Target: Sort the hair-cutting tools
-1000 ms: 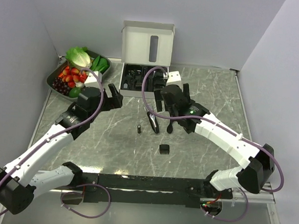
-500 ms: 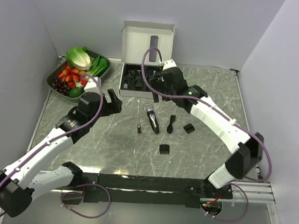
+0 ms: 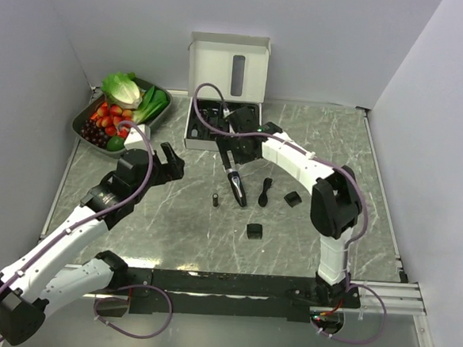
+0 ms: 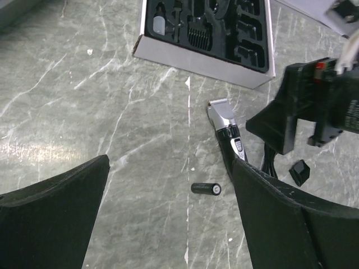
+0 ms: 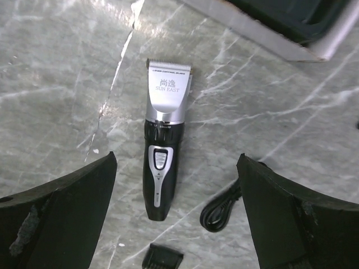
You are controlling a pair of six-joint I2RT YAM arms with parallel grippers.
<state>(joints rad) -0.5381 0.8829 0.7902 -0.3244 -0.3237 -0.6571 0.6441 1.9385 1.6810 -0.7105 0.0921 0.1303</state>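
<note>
Fingers [image 5: 61, 224] of right gripper [image 5: 176, 216] spread, left gripper [image 4: 168, 224] likewise | hair clipper [image 5: 164, 151] centre frame | comb guard [image 5: 162, 259] below it | box [image 5: 263, 31] upper right

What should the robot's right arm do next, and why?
Probably lower straight down so its fingers can close on the hair clipper. The right wrist view shows the fingers open, one on each side of the clipper, which lies flat on the table with nothing gripping it.

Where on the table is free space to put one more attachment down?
Bare marble lies right of the small black piece, up to the table edge, and left of the comb guard. Crowded around the clipper, under the right gripper.
</note>
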